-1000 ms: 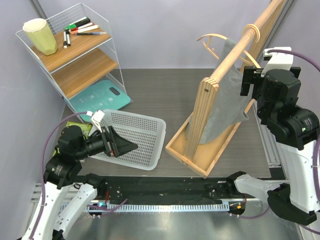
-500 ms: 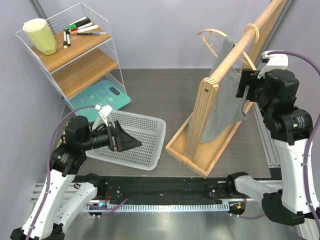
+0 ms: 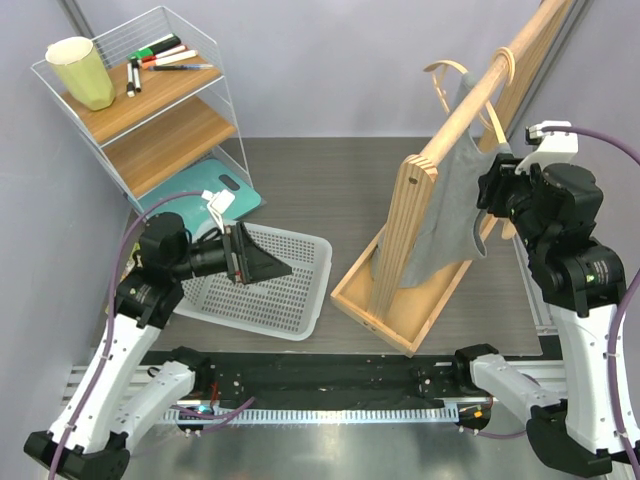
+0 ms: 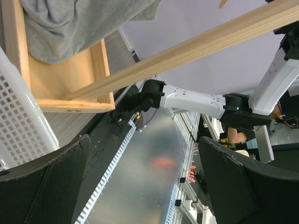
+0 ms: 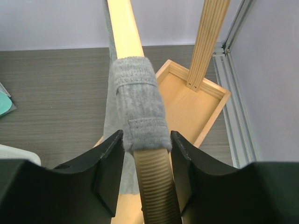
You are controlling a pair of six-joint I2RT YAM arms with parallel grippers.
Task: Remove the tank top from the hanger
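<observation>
Right arm (image 3: 560,230) raised, jaws clamped on the hanger (image 5: 156,196) at the tank top (image 5: 138,102) strap; left arm (image 3: 160,270) level, jaws apart

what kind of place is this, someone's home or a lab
Most likely a robot lab cell staged as a laundry corner: two arms mounted at a table edge, plain bare walls, and props such as a tank top on a wooden rail, a basket and a wire shelf.

White basket (image 3: 300,288), shelf (image 3: 172,134) w/ cup (image 3: 82,72), markers (image 3: 160,51)
</observation>
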